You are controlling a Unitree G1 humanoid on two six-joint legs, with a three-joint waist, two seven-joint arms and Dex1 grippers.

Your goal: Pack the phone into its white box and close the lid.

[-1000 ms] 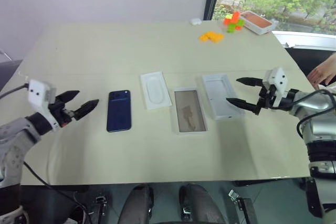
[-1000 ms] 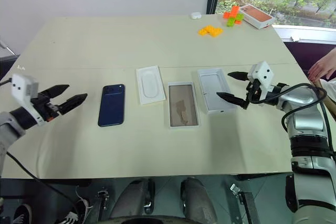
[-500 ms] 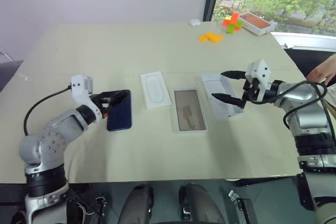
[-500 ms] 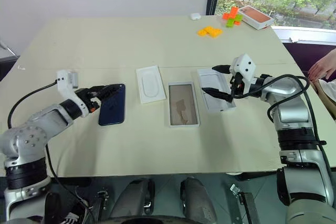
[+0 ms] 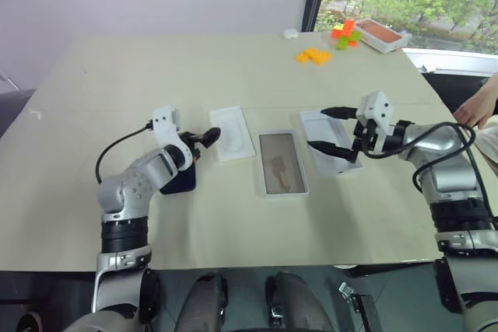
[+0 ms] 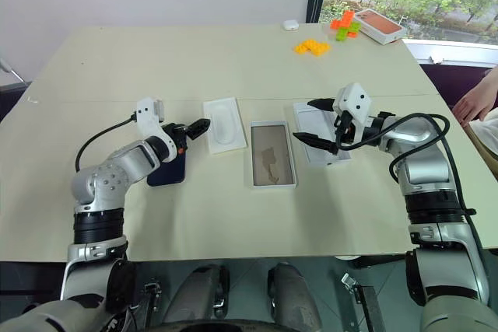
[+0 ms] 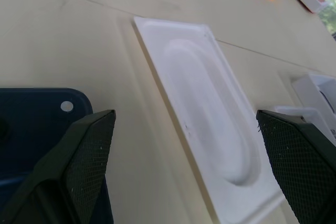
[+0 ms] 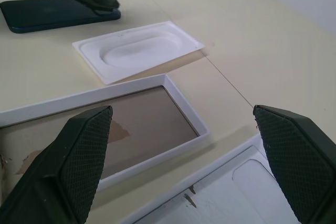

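The dark navy phone (image 5: pixel 179 180) lies flat on the table, its far end partly covered by my left gripper (image 5: pixel 204 142). That gripper stands open over the phone's far corner, pointing toward the thin white insert (image 7: pixel 205 129); nothing is between its fingers (image 7: pixel 86 156). The white box (image 5: pixel 282 162) with its tan floor lies open in the middle. To its right lies the lid (image 5: pixel 334 149), hollow side up. My right gripper (image 5: pixel 317 128) hovers open just over the lid's left part, holding nothing.
Orange blocks (image 5: pixel 313 54), orange and green blocks (image 5: pixel 342 33), a white box with a reddish top (image 5: pixel 381 34) and a small white object (image 5: pixel 289 33) sit at the far right corner. A person's hand (image 5: pixel 476 106) rests at the right edge. Insert, box and lid lie close side by side.
My left arm swung in from the table's left side to the phone's far end. The right gripper shifted a little left over the lid. Both stayed open.
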